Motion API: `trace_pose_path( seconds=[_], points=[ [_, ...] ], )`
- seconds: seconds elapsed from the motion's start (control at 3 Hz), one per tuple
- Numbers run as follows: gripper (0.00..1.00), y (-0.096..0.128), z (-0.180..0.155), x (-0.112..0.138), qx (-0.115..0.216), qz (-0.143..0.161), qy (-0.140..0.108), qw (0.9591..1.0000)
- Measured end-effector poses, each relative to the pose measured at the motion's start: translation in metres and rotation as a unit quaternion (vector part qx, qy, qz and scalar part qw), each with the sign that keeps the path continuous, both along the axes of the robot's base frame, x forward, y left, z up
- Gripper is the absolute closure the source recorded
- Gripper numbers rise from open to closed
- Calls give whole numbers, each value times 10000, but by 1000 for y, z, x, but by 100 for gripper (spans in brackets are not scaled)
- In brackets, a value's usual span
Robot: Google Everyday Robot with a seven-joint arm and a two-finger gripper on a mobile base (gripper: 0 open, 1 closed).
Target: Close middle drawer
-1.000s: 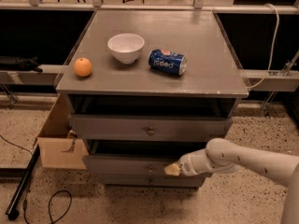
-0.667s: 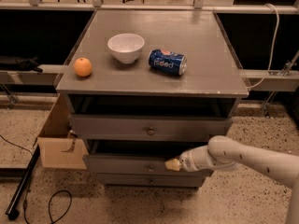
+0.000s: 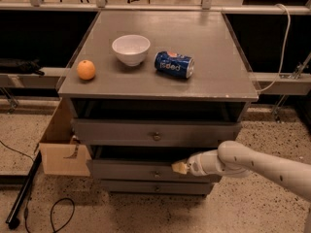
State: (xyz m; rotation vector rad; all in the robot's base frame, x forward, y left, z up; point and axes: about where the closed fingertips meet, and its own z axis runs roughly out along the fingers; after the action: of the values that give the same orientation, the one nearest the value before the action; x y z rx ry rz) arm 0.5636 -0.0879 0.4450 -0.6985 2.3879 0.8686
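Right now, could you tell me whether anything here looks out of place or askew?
Yes: the soda can lies on its side on the cabinet top, beside the upright bowl. The middle drawer stands pulled out, a dark gap above it; the claw is at its front, right of the knob.

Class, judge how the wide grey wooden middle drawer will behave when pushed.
The grey wooden middle drawer probably slides in stiffly, since its flat front looks rigid. With the gripper at that front, right of centre, it might skew slightly.
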Motion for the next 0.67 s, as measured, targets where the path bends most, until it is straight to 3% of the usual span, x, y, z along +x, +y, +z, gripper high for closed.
trace_pose_path(
  seconds=[0.33, 0.67],
  points=[
    [50, -5, 4, -28, -117, 130, 210, 9996],
    [26, -24, 14, -77, -177, 151, 485, 9986]
  ],
)
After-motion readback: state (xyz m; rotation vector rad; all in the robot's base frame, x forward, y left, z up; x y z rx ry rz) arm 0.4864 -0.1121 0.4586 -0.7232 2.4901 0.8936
